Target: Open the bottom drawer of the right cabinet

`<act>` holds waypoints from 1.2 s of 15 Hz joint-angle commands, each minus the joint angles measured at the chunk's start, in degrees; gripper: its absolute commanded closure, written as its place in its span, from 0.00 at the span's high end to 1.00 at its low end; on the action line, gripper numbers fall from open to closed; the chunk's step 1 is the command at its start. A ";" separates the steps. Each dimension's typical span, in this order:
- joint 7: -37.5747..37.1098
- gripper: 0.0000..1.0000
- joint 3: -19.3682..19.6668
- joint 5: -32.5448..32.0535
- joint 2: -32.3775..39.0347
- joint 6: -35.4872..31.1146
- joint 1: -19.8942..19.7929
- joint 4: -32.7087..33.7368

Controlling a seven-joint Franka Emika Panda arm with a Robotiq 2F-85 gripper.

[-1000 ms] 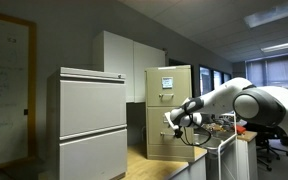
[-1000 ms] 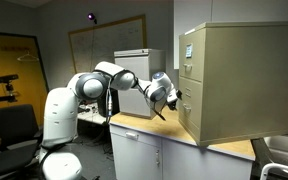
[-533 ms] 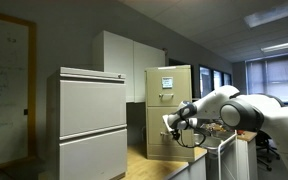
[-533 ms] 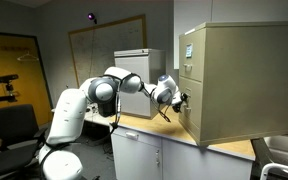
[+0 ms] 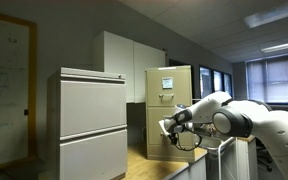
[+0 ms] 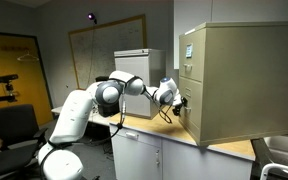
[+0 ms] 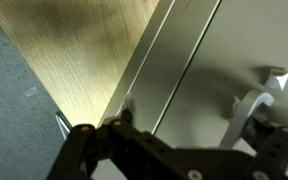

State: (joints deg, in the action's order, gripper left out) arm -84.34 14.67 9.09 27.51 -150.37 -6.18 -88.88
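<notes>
The right cabinet, tall and beige-tan (image 5: pixel 170 90) (image 6: pixel 246 80), stands on a wooden counter (image 6: pixel 149 127). Its bottom drawer (image 5: pixel 160 143) (image 6: pixel 187 118) looks shut in both exterior views. My gripper (image 5: pixel 168 127) (image 6: pixel 179 101) is right at this drawer's front. In the wrist view the plain drawer front (image 7: pixel 209 60) fills the right side, with its small pale handle (image 7: pixel 252 102). My gripper (image 7: pixel 194 118) is open, its fingers spread wide. The handle lies just inside the right finger. I cannot tell if a finger touches it.
A wider pale grey two-drawer cabinet (image 5: pixel 92 120) (image 6: pixel 139 63) stands beside the tan one. Tall white cupboards (image 5: pixel 124 60) are behind. The wooden counter top (image 7: pixel 74 50) runs up to the cabinet's base. An office chair (image 6: pixel 14 125) stands by the arm's base.
The arm has stretched toward the tan cabinet, bringing the gripper from a short way off up to the bottom drawer's front. The drawer has not moved.
</notes>
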 commanded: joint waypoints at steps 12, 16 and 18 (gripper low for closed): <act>12.79 0.10 -5.33 0.24 -3.32 7.94 -0.20 0.51; 15.40 0.08 -6.76 2.01 -6.45 -1.91 -0.24 -7.92; 19.17 0.09 -8.18 4.09 -7.77 -7.75 -1.17 -11.38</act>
State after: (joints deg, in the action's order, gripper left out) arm -71.81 11.74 9.28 26.47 -155.99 -8.04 -89.05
